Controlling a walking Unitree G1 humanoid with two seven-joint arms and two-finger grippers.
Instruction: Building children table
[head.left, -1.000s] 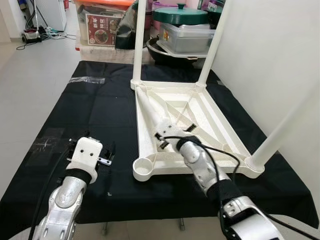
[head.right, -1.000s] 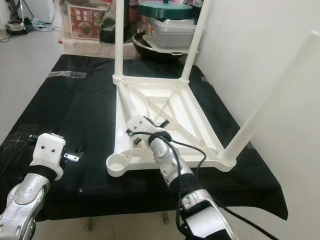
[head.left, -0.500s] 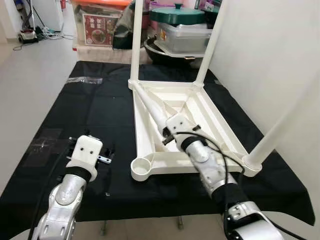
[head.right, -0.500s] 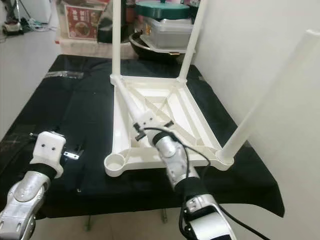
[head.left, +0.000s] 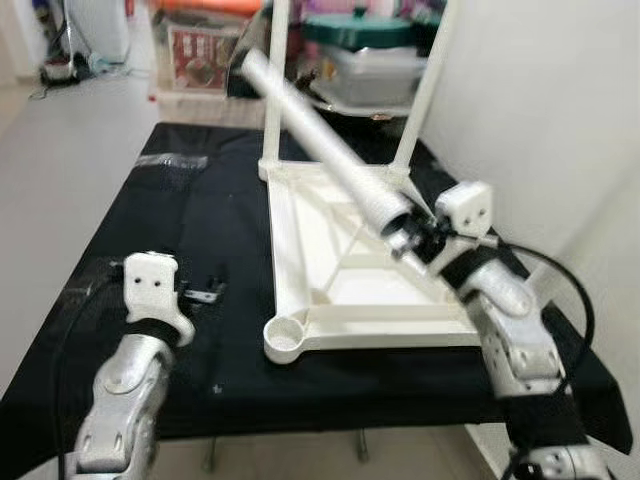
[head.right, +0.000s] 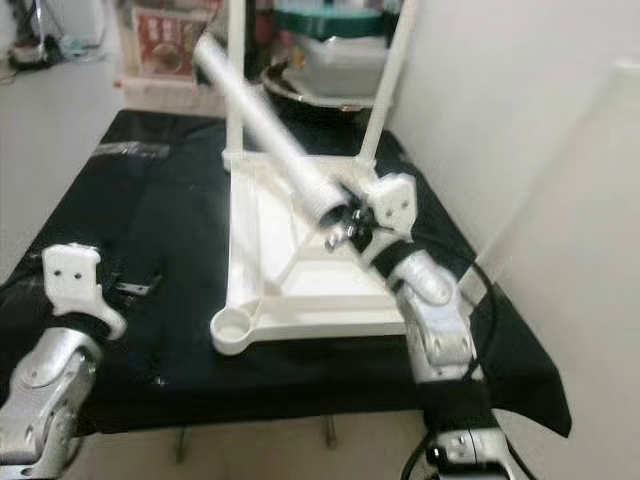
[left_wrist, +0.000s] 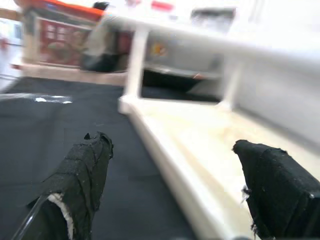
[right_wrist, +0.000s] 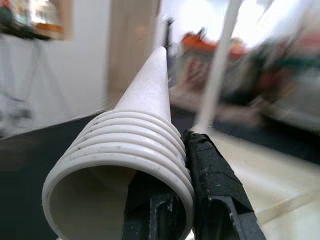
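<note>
An upturned white children's table (head.left: 290, 240) lies on a black cloth (head.left: 150, 220). Two white legs (head.left: 276, 90) stand upright at its far corners, and a third (head.right: 570, 200) rises blurred at the near right corner. The near left socket (head.left: 284, 339) is empty. My right gripper (head.left: 418, 238) is shut on the loose white leg (head.left: 320, 135) near its threaded end (right_wrist: 125, 165), holding it in the air above the frame, slanting up toward the far left. My left gripper (head.left: 205, 293) hovers open over the cloth left of the table, its fingers (left_wrist: 80, 175) wide apart and empty.
A red-labelled box (head.left: 195, 50) and a grey container with a green-lidded pot (head.left: 365, 28) stand behind the table. A white wall (head.left: 540, 100) runs close along the right side. Bare floor (head.left: 70, 130) lies to the left.
My right gripper has lifted the loose leg out of the table frame and swung it up and to the right. The left gripper has risen a little.
</note>
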